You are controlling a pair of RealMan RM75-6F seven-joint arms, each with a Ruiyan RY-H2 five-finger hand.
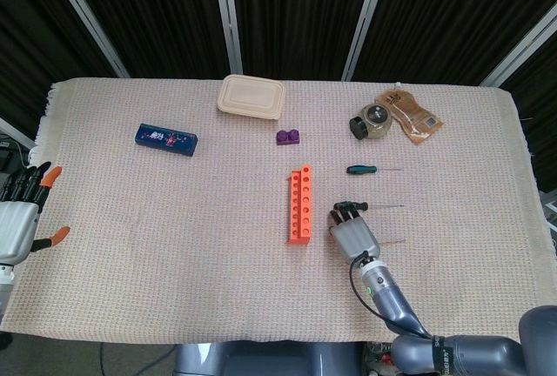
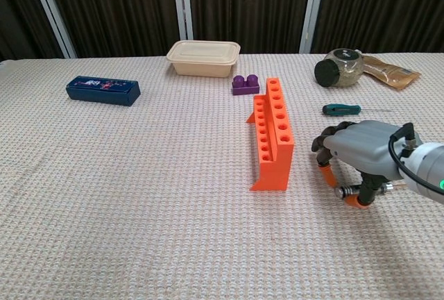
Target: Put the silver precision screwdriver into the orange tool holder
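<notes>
Right hand [image 2: 361, 151] pinches the thin silver screwdriver [image 2: 345, 192] by its handle: light, stiff, likely slippery; grip mid-handle beside the orange holder [image 2: 272, 133].

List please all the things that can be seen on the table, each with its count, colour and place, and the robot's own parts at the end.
tool holder: 1, orange, table centre
silver precision screwdriver: 1, silver, right of holder, pinched in right hand
screwdriver: 2, green handles, right of holder, farther back
brick: 1, purple, behind holder
lidded container: 1, beige, back centre
box: 1, dark blue, left
jar: 1, dark lid, lying at back right
pouch: 1, brown, beside jar
tablecloth: 1, beige, covering table
left hand: 1, grey, orange tips, left edge, empty
right hand: 1, grey, right of holder
</notes>
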